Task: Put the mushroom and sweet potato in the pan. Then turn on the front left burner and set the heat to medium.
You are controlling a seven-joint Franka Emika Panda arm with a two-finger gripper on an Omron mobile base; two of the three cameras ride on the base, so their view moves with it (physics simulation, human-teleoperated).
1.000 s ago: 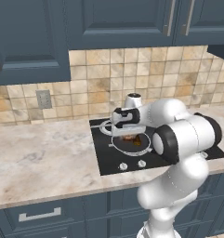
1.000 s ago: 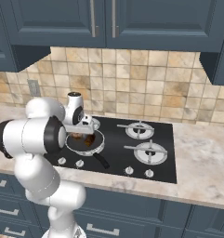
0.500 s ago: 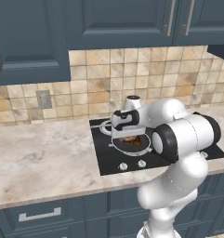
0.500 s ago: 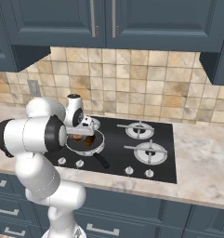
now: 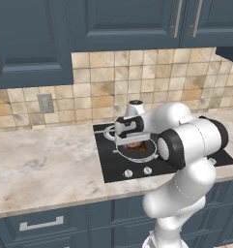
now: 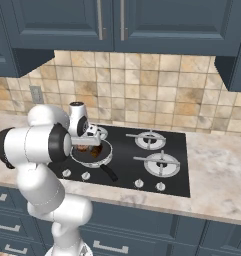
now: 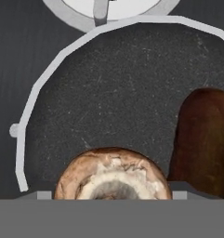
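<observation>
The gripper has dipped lower over the pan on the black cooktop, finger gap hidden.

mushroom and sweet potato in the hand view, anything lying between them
One gripper fingertip lies between them. In the hand view a narrow strip of dark pan floor separates the mushroom from the sweet potato beside it.

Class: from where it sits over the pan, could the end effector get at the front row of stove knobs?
Probably yes: the end effector hangs above the pan, and the knobs lie uncovered just in front.
</observation>
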